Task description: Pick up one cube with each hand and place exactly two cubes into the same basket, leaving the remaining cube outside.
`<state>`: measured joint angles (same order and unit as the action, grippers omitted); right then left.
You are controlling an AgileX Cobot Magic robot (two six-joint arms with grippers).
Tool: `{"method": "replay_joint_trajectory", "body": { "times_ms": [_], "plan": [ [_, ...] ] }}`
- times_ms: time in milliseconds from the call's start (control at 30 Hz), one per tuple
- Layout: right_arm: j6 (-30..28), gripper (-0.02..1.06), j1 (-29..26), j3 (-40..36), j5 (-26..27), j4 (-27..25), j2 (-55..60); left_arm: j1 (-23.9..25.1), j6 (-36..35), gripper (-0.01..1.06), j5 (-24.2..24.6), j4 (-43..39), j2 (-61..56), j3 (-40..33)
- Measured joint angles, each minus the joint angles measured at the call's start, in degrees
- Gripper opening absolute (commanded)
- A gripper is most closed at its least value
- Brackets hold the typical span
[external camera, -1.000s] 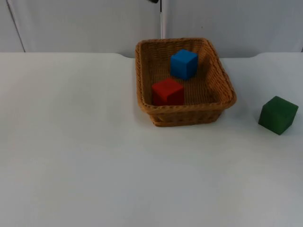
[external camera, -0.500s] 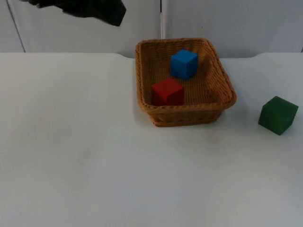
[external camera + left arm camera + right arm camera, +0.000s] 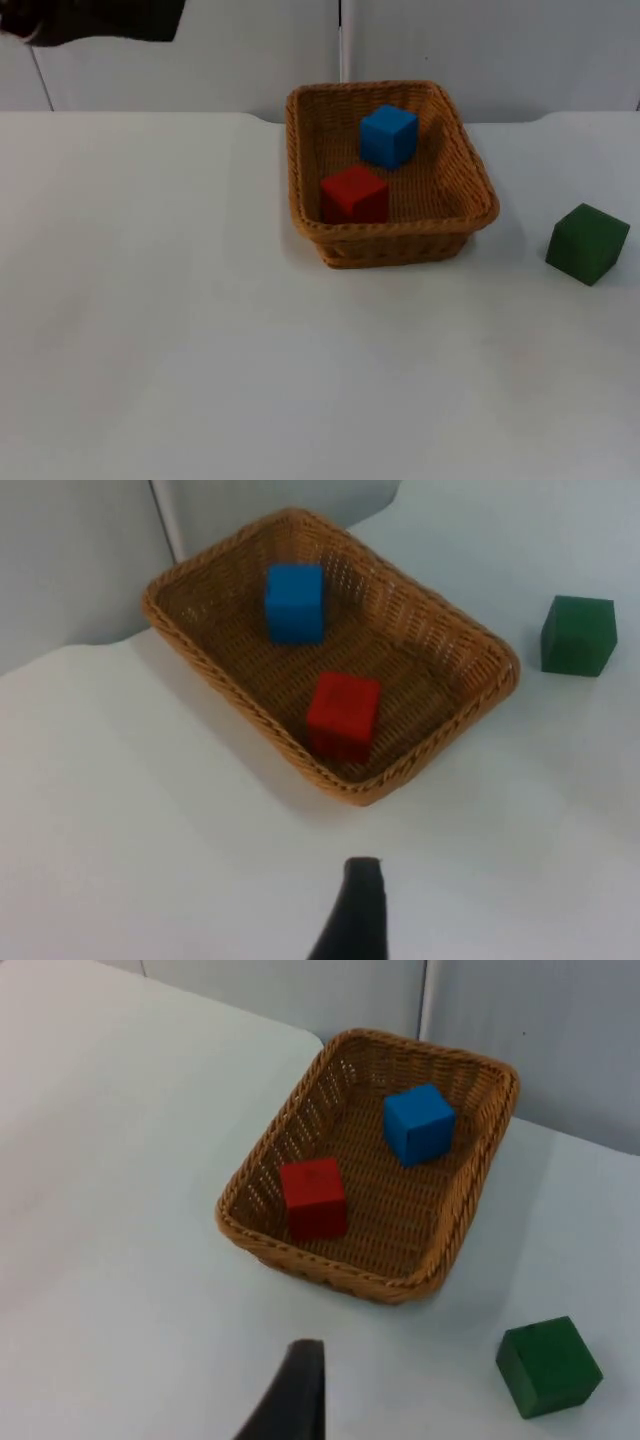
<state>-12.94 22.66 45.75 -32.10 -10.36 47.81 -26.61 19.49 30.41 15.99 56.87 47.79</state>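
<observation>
From the top view, the rectangular woven wicker basket [image 3: 390, 175] stood near the partition wall, its long axis running from the wall toward the camera. The blue cube [image 3: 388, 135] lay in its far part, the red cube [image 3: 354, 194] nearer. The green cube [image 3: 587, 243] sat on the white table [image 3: 200, 330], well apart to the right. The left arm [image 3: 95, 18] was high at the upper left corner.

In the left wrist view, the left gripper's fingertip [image 3: 355, 912] hung above the table, touching nothing; I cannot tell its opening.

In the right wrist view, the right gripper's fingertip [image 3: 295, 1395] was likewise; opening unclear.

Robot lab test bench, bare white table top [image 3: 200, 330], grey partition wall [image 3: 500, 50] behind, no household clutter
</observation>
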Motion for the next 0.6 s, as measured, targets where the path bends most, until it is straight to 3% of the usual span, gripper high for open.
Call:
{"method": "replay_joint_trajectory", "body": {
  "times_ms": [300, 600],
  "plan": [
    [0.11, 0.87, 0.00, -5.81, -6.46, -0.22, -14.60, 0.00, 0.00, 0.73, 0.00, 0.00, -10.12, -5.98],
    [0.11, 0.87, 0.00, -8.46, -13.82, -0.38, -27.26, 0.00, 0.00, 0.73, 3.29, 0.00, -17.44, -6.23]
  ]
}}
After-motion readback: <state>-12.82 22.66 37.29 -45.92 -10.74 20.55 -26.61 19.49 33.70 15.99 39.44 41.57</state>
